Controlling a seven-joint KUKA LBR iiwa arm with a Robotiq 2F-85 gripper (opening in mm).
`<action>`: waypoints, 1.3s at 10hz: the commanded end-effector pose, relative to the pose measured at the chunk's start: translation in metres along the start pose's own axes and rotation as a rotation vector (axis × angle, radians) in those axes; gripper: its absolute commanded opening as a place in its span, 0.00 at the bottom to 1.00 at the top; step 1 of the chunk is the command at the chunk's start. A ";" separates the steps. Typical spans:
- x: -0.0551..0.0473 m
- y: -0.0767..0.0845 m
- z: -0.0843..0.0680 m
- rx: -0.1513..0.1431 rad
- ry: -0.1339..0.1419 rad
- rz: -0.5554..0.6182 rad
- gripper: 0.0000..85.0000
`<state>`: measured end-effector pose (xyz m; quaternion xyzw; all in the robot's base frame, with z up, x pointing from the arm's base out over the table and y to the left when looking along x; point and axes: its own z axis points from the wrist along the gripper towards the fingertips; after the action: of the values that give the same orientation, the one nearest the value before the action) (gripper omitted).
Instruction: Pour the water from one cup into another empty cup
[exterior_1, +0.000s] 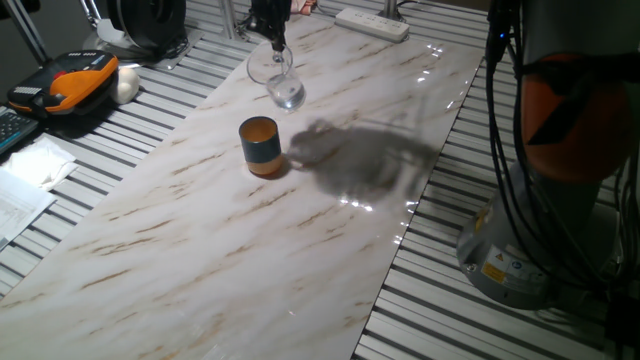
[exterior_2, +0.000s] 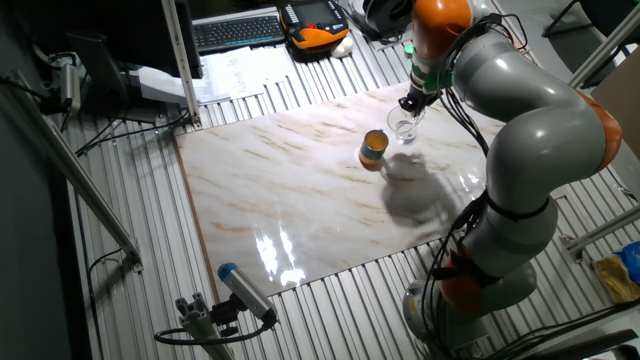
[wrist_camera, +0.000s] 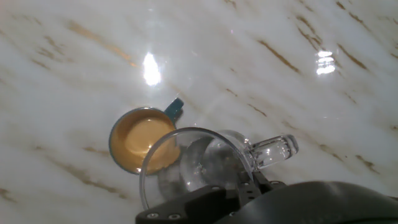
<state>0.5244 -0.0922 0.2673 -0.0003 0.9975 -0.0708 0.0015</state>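
The gripper (exterior_1: 276, 42) is clamping the rim of the clear glass cup (exterior_1: 279, 80), its fingers closed on the glass wall, and the cup is hanging tilted just below the fingertips, lifted off the marble tabletop (exterior_1: 210, 250). In the hand view the glass cup (wrist_camera: 205, 165) is sitting directly under the gripper (wrist_camera: 239, 186), its small handle (wrist_camera: 273, 151) pointing away from the blue-grey and orange cup (wrist_camera: 140, 140). That opaque cup (exterior_1: 261, 146) is standing upright on the tabletop, just beside and below the glass cup, on the side nearer the camera in one fixed view. From the hand view the glass rim is overlapping the opaque cup's orange mouth. Whether water is lying in the glass cannot be told. In the other fixed view the glass cup (exterior_2: 404, 127) is hanging beside the opaque cup (exterior_2: 374, 150)
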 end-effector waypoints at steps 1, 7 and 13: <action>-0.002 -0.003 0.005 -0.005 -0.004 -0.004 0.00; -0.017 -0.012 0.034 -0.030 -0.013 -0.015 0.00; -0.027 -0.010 0.048 -0.028 -0.022 -0.012 0.00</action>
<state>0.5523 -0.1090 0.2210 -0.0072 0.9983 -0.0566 0.0121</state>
